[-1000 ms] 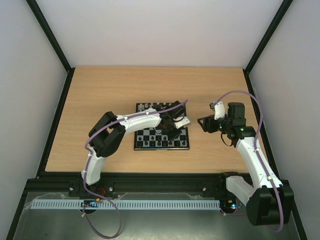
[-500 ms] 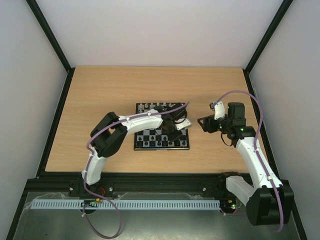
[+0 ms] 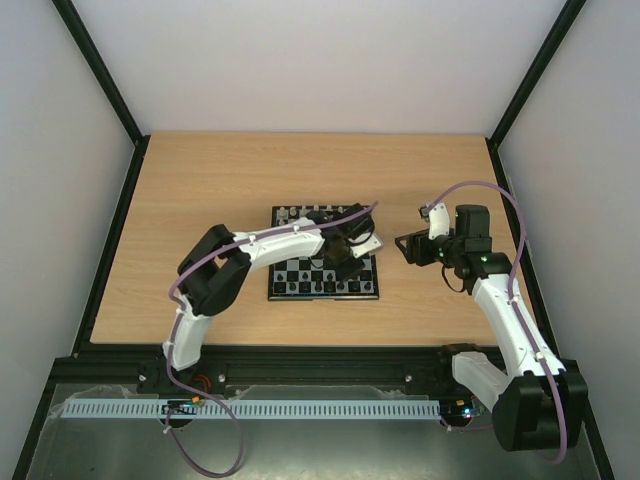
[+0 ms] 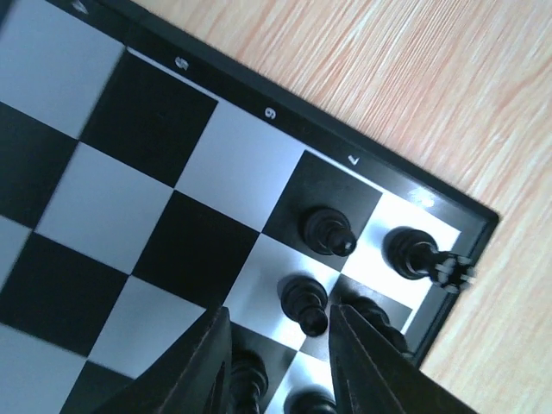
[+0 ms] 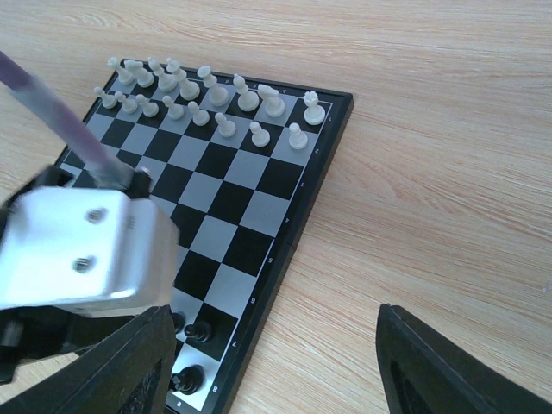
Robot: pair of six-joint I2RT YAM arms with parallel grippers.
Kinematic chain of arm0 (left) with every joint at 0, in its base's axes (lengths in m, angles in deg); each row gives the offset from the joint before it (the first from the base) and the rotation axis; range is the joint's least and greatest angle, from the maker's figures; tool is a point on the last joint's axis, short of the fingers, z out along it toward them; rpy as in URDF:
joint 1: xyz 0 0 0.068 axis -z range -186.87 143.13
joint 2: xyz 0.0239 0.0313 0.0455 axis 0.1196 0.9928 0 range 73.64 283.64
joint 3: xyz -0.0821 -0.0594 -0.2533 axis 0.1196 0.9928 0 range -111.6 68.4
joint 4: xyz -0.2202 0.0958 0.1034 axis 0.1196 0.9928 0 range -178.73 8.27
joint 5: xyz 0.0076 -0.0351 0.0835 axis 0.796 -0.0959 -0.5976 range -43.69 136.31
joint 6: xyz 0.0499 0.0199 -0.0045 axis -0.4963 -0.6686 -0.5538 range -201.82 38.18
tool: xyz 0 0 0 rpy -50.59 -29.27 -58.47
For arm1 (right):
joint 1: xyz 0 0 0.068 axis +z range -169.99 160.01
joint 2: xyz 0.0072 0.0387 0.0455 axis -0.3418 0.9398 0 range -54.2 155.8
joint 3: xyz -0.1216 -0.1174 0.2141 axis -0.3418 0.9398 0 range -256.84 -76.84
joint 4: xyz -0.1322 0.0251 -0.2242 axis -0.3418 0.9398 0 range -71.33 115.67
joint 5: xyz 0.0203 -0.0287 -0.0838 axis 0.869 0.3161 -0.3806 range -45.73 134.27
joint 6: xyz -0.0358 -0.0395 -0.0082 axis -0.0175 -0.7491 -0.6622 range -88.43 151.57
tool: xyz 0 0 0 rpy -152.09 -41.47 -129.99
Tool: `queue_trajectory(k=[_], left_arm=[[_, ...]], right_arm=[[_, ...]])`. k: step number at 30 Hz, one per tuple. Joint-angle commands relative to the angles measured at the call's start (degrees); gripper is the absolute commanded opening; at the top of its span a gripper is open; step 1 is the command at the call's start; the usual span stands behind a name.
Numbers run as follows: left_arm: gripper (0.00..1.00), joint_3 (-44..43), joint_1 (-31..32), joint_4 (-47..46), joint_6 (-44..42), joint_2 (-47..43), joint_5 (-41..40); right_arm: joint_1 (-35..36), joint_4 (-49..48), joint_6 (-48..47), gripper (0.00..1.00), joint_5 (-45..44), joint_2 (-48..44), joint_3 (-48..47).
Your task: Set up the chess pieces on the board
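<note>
Board [image 3: 292, 262] is mid-counter [image 3: 200, 200], a bit R of centre, between the two arms, edges approx square to the counter edge. Small square board w/ black and pale grey checks, thin black rim, tiny white numerals printed along the rim.

White pieces [image 5: 272, 103]: two rows along the far edge, upright, each well inside its square. Matte pale finish. Taller ones are in the outer row, pawns in the inner row.

Black pieces [image 4: 328, 231]: along the near edge. L wrist cam shows a handful packed into the near-R corner, on the last two rows. Glossy, all standing. The one by the corner has a cross-like top.

L jaws: low over the R part of the board, aimed at that corner. Narrow gap between the dark fingers [image 4: 203, 371], and one small black piece shows in the gap. Nothing clamped as far as I can see; can't tell if a finger touches it.

R jaws: off the board, over bare counter just R of it. Spread wide, holding nothing.

L wrist housing [image 5: 86, 250], white w/ purple cable, hides the near-L squares in the R wrist cam.
</note>
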Motion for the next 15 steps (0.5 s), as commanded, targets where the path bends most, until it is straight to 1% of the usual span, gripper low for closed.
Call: queue_trajectory(k=[1, 5, 10, 15], left_arm=[[0.36, 0.8, -0.6, -1.5, 0.5, -8.2, 0.1], [0.4, 3.3, -1.8, -2.7, 1.9, -14.7, -0.9], [0.49, 7.4, -5.2, -3.8, 3.9, -23.8, -4.0], [0.59, 9.4, -8.1, -3.7, 5.6, -31.6, -8.7]], right_arm=[[-0.3, 0.6, 0.0, 0.65, 0.4, -0.1, 0.0], [-0.3, 0.6, 0.1, 0.67, 1.8, -0.5, 0.0], [-0.3, 1.6, -0.2, 0.68, 2.3, -0.9, -2.0], [-0.2, 4.2, -0.4, 0.71, 1.0, -2.1, -5.7]])
